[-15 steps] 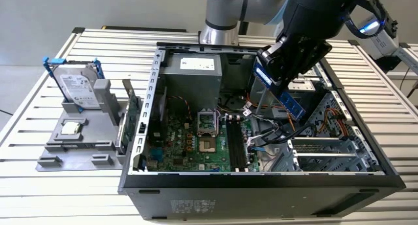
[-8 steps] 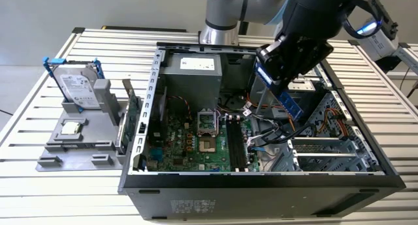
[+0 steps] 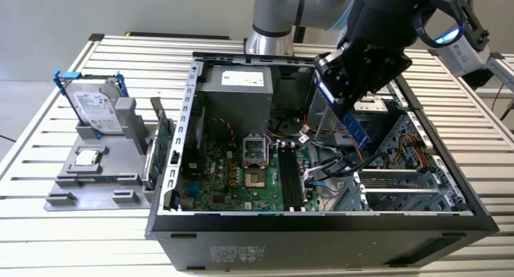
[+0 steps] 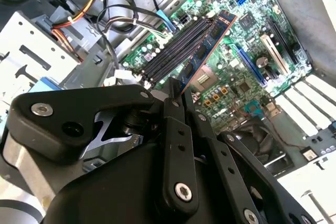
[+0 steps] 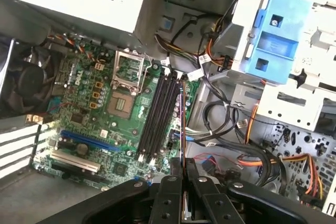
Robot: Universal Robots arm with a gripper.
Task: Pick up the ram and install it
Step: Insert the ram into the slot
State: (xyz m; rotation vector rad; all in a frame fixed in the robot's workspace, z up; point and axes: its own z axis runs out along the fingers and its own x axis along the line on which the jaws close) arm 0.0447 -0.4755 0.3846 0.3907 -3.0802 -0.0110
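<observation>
My gripper [image 3: 336, 95] is shut on the ram [image 3: 351, 123], a narrow blue-green stick with black chips. It hangs tilted in the air above the open computer case [image 3: 321, 220], over the cables on the exterior view's right of the black memory slots [image 3: 291, 174]. In the second wrist view the ram [image 4: 206, 45] reaches out from the fingertips [image 4: 172, 88] along the slots [image 4: 173, 48], just beside them. In the first wrist view I see the ram [image 5: 182, 121] edge-on, rising from the gripper [image 5: 184, 165] next to the slots [image 5: 157, 114]. The slots are bare.
Left of the case in the exterior view, a hard drive [image 3: 96, 105] in a blue frame stands on a grey holder [image 3: 96, 180], with a green expansion card [image 3: 163, 141] upright beside it. Inside the case are the CPU socket [image 3: 253, 150], the power supply [image 3: 241, 87], loose cables [image 5: 226, 129] and a drive cage [image 3: 410, 183].
</observation>
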